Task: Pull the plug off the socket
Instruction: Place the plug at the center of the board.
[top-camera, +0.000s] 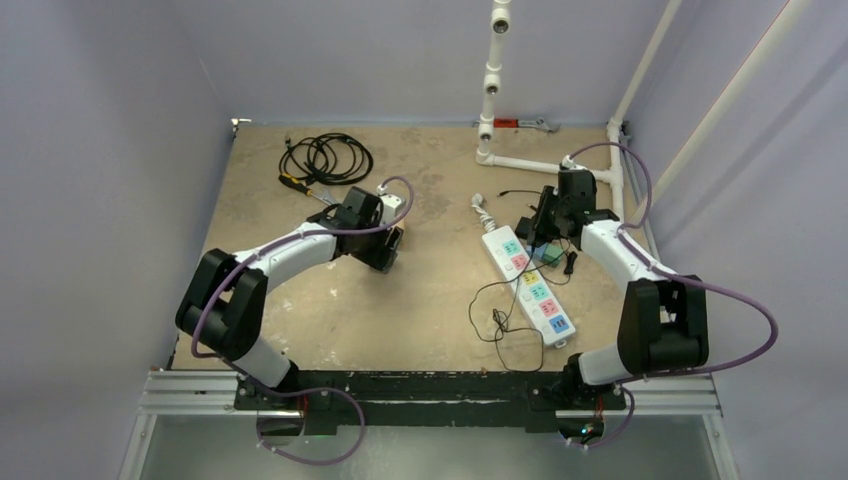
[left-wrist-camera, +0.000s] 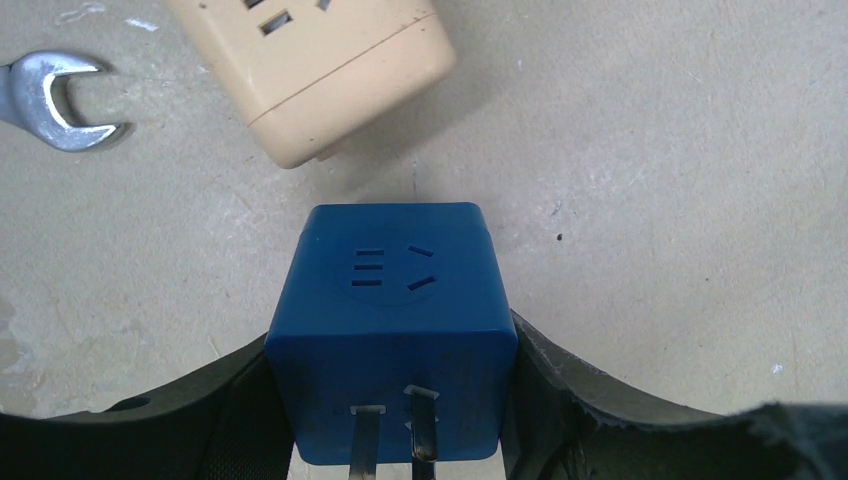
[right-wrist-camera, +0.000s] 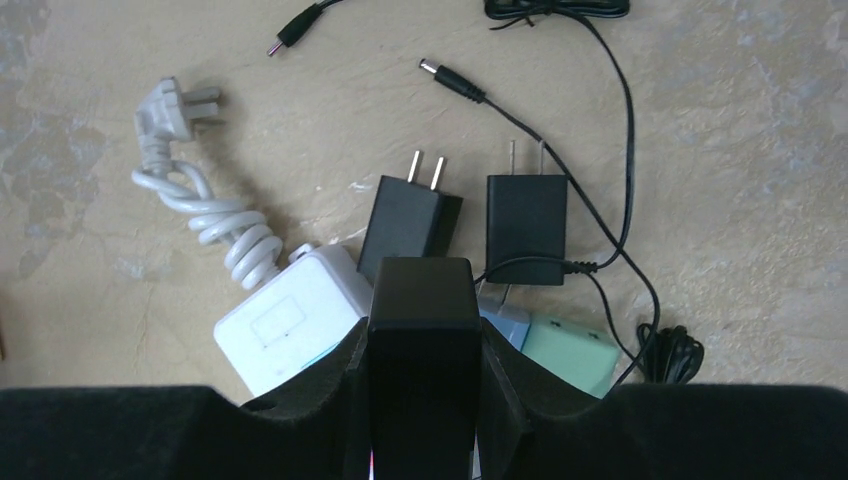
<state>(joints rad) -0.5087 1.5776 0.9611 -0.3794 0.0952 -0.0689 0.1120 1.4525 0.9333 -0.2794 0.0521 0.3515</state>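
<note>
R gripper (right-wrist-camera: 425, 345) grips black plug (right-wrist-camera: 422, 290); L gripper (left-wrist-camera: 392, 400) grips blue cube (left-wrist-camera: 392, 280). Risk: power strip (right-wrist-camera: 285, 325) unpinned, may lift w/ plug.

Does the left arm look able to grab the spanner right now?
Probably not: the left tool is shut on the blue cube adapter, so its jaws are full, though the spanner itself lies uncovered nearby.

There are three black adapters (right-wrist-camera: 421, 330) (right-wrist-camera: 404, 226) (right-wrist-camera: 526, 226), one white power strip (right-wrist-camera: 285, 325), one blue socket (left-wrist-camera: 395, 300) and two wrenches (left-wrist-camera: 48, 102).
</note>
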